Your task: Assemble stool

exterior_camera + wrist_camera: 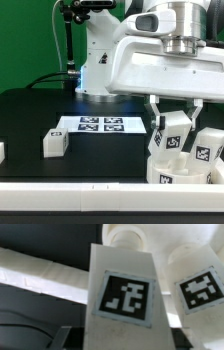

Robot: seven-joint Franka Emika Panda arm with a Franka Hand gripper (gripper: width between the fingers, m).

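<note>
My gripper (173, 112) is shut on a white stool leg (172, 132) and holds it upright over the round white seat (165, 176) at the exterior view's lower right. In the wrist view this tagged leg (125, 297) fills the middle, with a dark finger (63, 334) on each side of it. A second leg (207, 152) stands on the seat just beside it, and its tag shows in the wrist view too (200, 287). A third leg (54, 143) lies loose on the black table, to the exterior view's left.
The marker board (100, 124) lies flat on the black table (30, 110) behind the loose leg. The arm's white base (100, 60) stands at the back. A white rim (70, 192) runs along the table's front edge. A small white object (2, 152) shows at the left edge.
</note>
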